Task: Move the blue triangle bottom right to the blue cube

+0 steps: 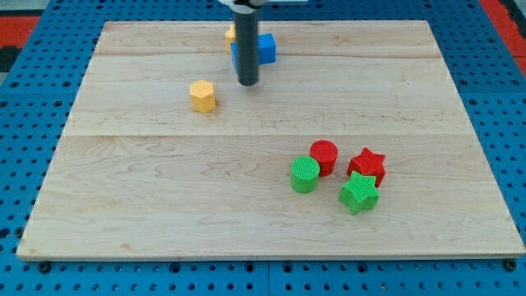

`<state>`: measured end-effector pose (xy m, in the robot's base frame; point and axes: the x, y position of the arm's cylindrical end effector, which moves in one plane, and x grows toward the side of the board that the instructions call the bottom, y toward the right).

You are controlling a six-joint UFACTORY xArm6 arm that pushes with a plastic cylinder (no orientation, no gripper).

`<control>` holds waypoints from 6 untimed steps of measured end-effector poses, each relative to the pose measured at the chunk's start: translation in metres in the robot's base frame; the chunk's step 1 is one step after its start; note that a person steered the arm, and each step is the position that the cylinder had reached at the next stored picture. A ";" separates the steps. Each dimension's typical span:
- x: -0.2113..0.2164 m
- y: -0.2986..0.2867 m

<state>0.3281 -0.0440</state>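
Wooden board (164,205) on blue pegboard (33,99). My tip (247,83), no pincer fitted, sits just near of blue block (265,48); yellow block (202,96) to tip's left.

Top centre of frame is crowded: my tip (247,84) sits just below a blue block (261,48), shape partly hidden by the rod, w/ a yellow block (231,35) peeking out behind at its left; no gap visible between those two. Yellow hexagonal block (202,96) stands alone, left of tip, passable lane between them. Lower right cluster: green cylinder (304,175), red cylinder (324,156), red star (366,165), green star (359,194), packed close, cylinders touching, no lane through. Wide free band across surface (123,214) mid-frame, between tip and cluster. Left half below the hex block open, also bottom edge and upper right.
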 end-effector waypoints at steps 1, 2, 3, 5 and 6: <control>-0.037 -0.033; -0.056 -0.046; -0.050 0.008; -0.058 0.072; -0.060 0.037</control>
